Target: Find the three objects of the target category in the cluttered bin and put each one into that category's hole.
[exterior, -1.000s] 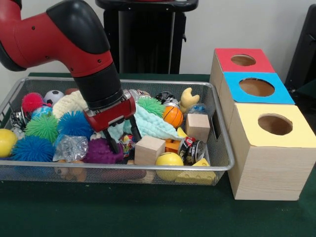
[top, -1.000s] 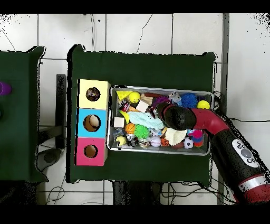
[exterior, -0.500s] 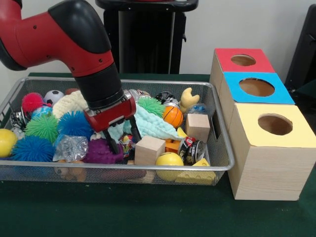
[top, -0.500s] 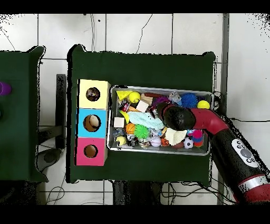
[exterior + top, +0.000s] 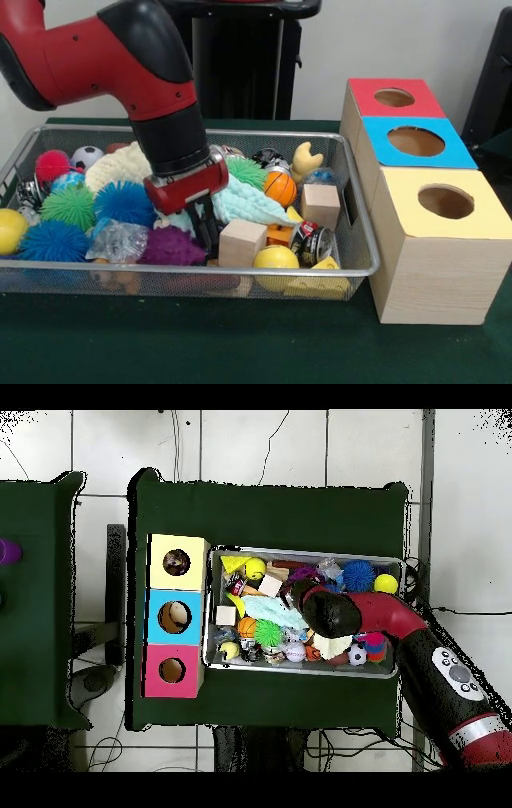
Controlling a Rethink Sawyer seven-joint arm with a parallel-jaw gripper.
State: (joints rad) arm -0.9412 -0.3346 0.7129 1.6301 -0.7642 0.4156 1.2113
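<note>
1. The bin [image 5: 120, 269] is seen on the green table, just beside a row of three boxes with red [image 5: 394, 98], blue [image 5: 416, 142] and yellow [image 5: 446, 202] tops, each with a round hole.
2. The gripper [image 5: 206, 230] is sunk into the clutter near the bin's front middle, between a purple spiky ball [image 5: 170, 246] and a wooden block [image 5: 242, 242], with a pale green cloth [image 5: 240, 204] just behind it.
3. The gripper has been closing, but its tips are buried among the toys and viewed edge-on; nothing can be confirmed as held.
4. None of the three objects can be picked out with certainty in either view; one may lie hidden under the gripper.
5. The step in hand is judged to be the search-and-grasp stage, with no delivery begun.
6. For the next move, a firm hold on a rope ball is called for, then a straight lift clear of the mesh wall, so that the block and the cloth are not dragged along.
7. The correct hole cannot be determined from these views.
</note>
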